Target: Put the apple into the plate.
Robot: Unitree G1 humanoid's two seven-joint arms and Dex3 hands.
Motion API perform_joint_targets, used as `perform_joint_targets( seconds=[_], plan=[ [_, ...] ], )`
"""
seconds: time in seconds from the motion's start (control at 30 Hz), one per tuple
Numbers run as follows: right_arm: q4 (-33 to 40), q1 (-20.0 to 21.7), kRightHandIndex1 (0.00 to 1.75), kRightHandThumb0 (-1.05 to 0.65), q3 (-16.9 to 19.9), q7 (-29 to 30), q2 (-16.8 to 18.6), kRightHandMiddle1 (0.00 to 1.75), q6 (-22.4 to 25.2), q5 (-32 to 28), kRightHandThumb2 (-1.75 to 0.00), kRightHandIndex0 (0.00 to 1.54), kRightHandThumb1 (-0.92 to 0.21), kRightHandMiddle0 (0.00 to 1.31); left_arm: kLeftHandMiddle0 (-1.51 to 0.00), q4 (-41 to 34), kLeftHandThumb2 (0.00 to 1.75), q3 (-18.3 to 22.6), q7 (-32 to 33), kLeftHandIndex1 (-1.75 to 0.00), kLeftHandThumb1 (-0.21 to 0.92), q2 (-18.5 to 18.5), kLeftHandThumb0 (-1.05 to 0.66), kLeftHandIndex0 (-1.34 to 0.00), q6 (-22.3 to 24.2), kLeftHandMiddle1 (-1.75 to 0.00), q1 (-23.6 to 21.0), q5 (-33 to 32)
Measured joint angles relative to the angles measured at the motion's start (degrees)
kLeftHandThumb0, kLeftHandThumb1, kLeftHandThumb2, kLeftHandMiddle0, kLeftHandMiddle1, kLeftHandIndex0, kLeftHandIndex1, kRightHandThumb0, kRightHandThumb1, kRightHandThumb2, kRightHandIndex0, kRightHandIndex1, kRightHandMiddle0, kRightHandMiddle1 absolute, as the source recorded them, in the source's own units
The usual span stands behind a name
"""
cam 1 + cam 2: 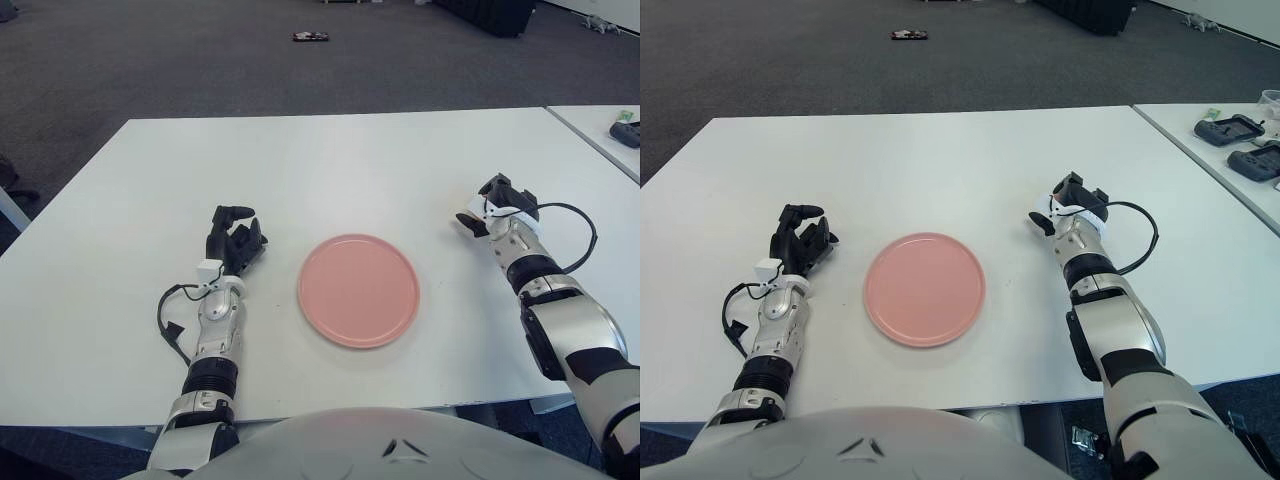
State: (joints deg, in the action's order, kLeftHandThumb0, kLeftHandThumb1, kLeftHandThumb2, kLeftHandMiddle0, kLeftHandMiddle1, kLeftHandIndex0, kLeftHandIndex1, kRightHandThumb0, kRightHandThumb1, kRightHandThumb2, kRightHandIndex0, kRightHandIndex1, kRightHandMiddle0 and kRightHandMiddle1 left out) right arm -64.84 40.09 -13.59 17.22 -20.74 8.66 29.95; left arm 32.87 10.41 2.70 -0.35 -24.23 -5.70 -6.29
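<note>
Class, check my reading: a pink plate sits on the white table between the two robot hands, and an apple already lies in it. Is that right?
Not quite. The pink plate does sit on the white table between the left robot hand and the right robot hand, but it holds nothing. Both eye views show its surface bare, and the apple is at the right hand, which mostly hides it.
</note>
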Motion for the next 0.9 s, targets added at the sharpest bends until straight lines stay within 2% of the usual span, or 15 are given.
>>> perform_joint_targets(
  seconds=[0.17, 0.27, 0.5, 0.9],
  plan=[
    [0.39, -0.09, 1.46, 0.0, 0.65, 1.69, 0.48, 1.75, 0.39, -0.48, -1.41, 0.77, -0.16, 0.6, -0.73, 0.06, 0.79, 0.01, 0.0, -1.75, 0.73, 0.04, -0.37, -0.31, -0.03, -1.75, -0.07, 0.0],
    [0.55, -0.26, 1.48, 0.0, 1.96, 3.69, 1.01, 1.75, 0.34, -2.0, -1.46, 0.83, -0.11, 0.59, -0.73, 0.1, 0.79, 0.0, 0.0, -1.75, 0.73, 0.06, -0.37, -0.31, -0.07, -1.75, -0.07, 0.02],
    [0.85, -0.9, 1.56, 0.0, 4.94, 7.08, 2.24, 1.75, -1.24, -4.86, -1.52, 0.85, -0.09, 0.57, -0.72, 0.12, 0.8, 0.0, 0.01, -1.75, 0.73, 0.05, -0.37, -0.31, -0.18, -1.75, -0.03, 0.03],
    [2.44, -3.86, 1.69, 0.0, 5.07, 12.2, 2.44, 1.75, -7.5, -5.13, -1.59, 0.81, -0.07, 0.57, -0.74, 0.66, 0.78, 0.22, -0.05, -1.75, 0.74, -0.04, -0.37, -0.3, -1.19, -1.75, -0.42, -0.15]
  ],
)
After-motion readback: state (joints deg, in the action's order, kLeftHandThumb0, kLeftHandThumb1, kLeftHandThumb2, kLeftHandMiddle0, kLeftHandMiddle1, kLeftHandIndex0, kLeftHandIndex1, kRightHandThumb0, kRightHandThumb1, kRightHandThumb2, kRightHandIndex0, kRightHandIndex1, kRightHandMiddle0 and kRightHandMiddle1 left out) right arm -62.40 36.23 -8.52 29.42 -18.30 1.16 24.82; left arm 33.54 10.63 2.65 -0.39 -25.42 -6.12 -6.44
